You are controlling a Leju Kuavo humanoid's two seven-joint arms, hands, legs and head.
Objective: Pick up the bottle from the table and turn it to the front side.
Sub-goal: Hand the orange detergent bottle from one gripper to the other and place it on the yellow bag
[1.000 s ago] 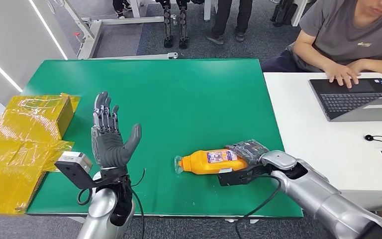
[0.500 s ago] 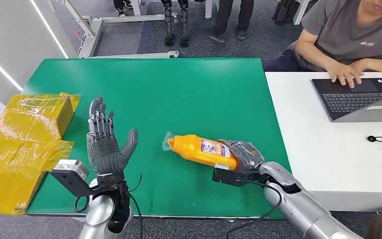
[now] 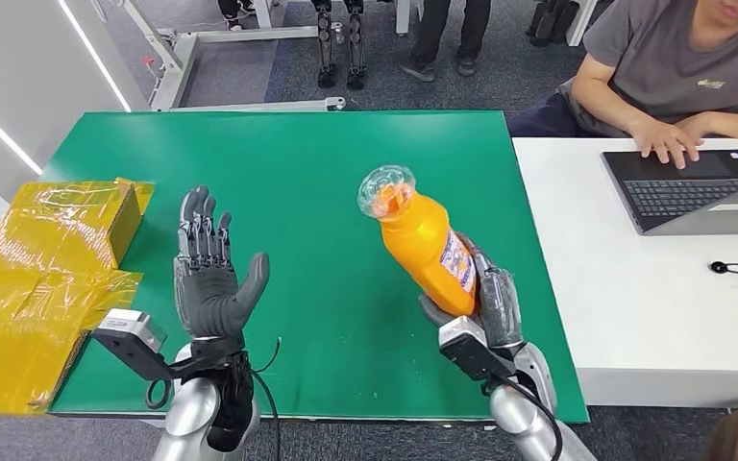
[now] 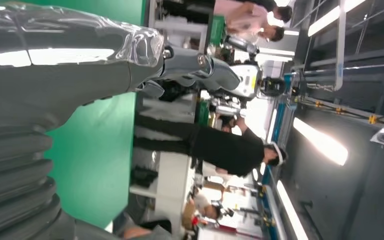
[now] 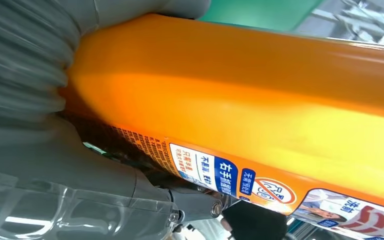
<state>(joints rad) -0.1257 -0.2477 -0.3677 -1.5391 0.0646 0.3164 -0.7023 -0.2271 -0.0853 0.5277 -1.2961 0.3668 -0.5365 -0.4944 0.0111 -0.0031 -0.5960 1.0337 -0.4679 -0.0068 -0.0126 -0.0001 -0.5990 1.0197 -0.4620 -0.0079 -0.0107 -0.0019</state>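
The right hand (image 3: 485,307) grips the lower body of the orange bottle (image 3: 426,245), lifted clear above the near right of the green table (image 3: 346,163), cap tilted far-left. The left hand (image 3: 209,279) is empty, fingers spread. The smooth plastic likely slips; hold at the labelled midsection.

glossy orange plastic bottle (image 3: 428,245), matt green table (image 3: 298,182)
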